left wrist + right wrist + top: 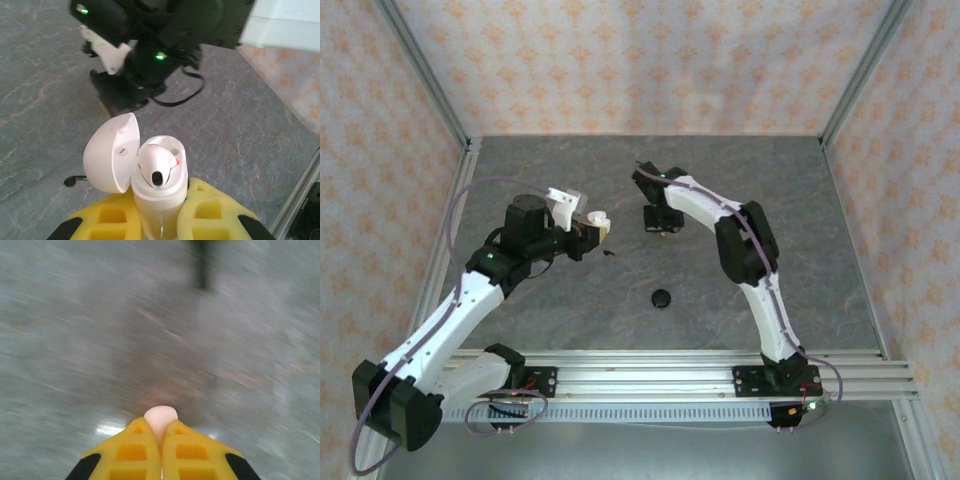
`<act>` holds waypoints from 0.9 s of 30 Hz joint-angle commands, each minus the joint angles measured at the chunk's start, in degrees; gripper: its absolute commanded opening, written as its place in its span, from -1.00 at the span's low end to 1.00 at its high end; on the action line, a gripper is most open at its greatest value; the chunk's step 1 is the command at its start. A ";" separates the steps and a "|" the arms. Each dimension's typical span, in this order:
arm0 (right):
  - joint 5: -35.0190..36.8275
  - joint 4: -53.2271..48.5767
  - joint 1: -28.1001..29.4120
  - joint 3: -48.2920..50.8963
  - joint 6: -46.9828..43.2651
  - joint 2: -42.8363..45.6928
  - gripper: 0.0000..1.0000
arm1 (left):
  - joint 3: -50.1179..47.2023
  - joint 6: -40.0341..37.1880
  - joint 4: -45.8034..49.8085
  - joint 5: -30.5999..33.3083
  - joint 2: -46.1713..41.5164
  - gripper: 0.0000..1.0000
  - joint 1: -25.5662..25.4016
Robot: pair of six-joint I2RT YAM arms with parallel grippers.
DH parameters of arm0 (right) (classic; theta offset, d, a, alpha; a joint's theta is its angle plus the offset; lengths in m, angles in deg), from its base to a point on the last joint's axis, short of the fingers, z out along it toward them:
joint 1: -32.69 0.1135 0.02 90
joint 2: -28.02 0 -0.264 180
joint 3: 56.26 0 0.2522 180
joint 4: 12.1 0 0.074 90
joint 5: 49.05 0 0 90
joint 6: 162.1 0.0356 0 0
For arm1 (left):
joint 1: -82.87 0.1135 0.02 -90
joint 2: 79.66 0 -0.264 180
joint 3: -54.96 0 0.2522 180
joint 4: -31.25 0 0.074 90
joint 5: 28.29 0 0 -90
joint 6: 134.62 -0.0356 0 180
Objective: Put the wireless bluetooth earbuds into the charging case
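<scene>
My top camera hangs high behind my bases (775,380), looking down and forward over the table (570,180) to the far walls (640,60); my left wrist camera sits just behind my left fingers (210,215), very near the case (157,200) between them, facing across the table towards my right arm (155,45); the top view shares that case (598,222) and arm (740,235); my right wrist camera looks down past my right fingers (135,450) and the earbud (160,420) at their tips, close to the blurred table.

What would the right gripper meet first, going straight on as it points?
Probably the grey tabletop; the right gripper, shut on a white earbud, points down at it. Blur hides depth.
</scene>
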 commanded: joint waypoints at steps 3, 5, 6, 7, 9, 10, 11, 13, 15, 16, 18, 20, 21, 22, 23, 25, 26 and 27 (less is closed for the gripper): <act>2.16 4.79 -1.90 14.40 5.57 8.97 -0.84 | 3.68 -1.41 -5.88 -3.93 4.95 -1.00 -1.36; 1.47 4.85 -1.96 16.77 6.29 9.58 -0.81 | 4.54 -1.34 -6.69 -4.47 7.03 -1.00 -1.85; 1.06 4.81 -1.97 17.51 6.61 9.70 -0.77 | 5.11 -1.41 -6.93 -4.60 7.93 -1.00 -2.14; 0.79 4.75 -1.95 18.03 6.95 9.83 -0.73 | 5.57 -1.51 -7.14 -4.69 8.85 -1.00 -2.39; 0.38 4.57 -2.00 18.34 7.23 10.09 -0.60 | 6.86 -1.75 -7.14 -5.11 10.71 -1.00 -2.94; 0.40 4.47 -2.02 18.27 7.38 10.25 -0.55 | 7.35 -1.84 -7.11 -5.30 11.45 -1.00 -3.16; 0.43 4.41 -2.03 18.21 7.38 10.48 -0.49 | 7.97 -2.10 -6.90 -5.48 12.33 -1.00 -3.26; 0.32 4.18 -2.01 17.96 7.73 10.94 -0.41 | 9.15 -2.58 -6.44 -6.00 13.92 -1.00 -3.57; -0.22 4.10 -2.05 17.69 8.23 11.58 -0.35 | 9.96 -3.09 -6.12 -6.52 15.37 -1.00 -3.72; -0.60 3.99 -2.15 17.57 8.38 11.78 -0.33 | 10.15 -3.21 -6.21 -6.54 15.96 -1.00 -3.70; -1.46 3.64 -2.52 17.26 8.91 12.22 -0.30 | 10.33 -3.30 -6.67 -6.71 16.88 -1.00 -3.75; -2.27 3.20 -2.94 16.90 9.16 12.65 -0.28 | 10.49 -3.32 -7.17 -6.76 17.45 -1.00 -3.83; -2.62 3.00 -3.16 16.77 9.27 12.85 -0.27 | 10.57 -3.31 -7.29 -6.72 17.65 -1.00 -3.83; -3.02 2.99 -3.47 16.68 9.32 13.10 -0.27 | 10.68 -3.37 -7.22 -6.67 17.73 -1.00 -3.81; -3.52 3.08 -3.79 16.52 9.37 13.37 -0.26 | 10.69 -3.54 -7.15 -6.55 17.84 -1.00 -3.83; -4.84 3.24 -4.35 16.24 9.35 13.66 -0.26 | 10.69 -3.75 -7.03 -6.29 17.83 -1.00 -3.89; -5.73 3.41 -4.61 16.00 9.15 13.65 -0.26 | 10.60 -3.83 -6.99 -6.12 17.78 -1.00 -3.86; -6.40 3.39 -4.84 15.67 8.61 13.61 -0.25 | 10.52 -3.90 -7.05 -6.02 17.76 -1.00 -3.83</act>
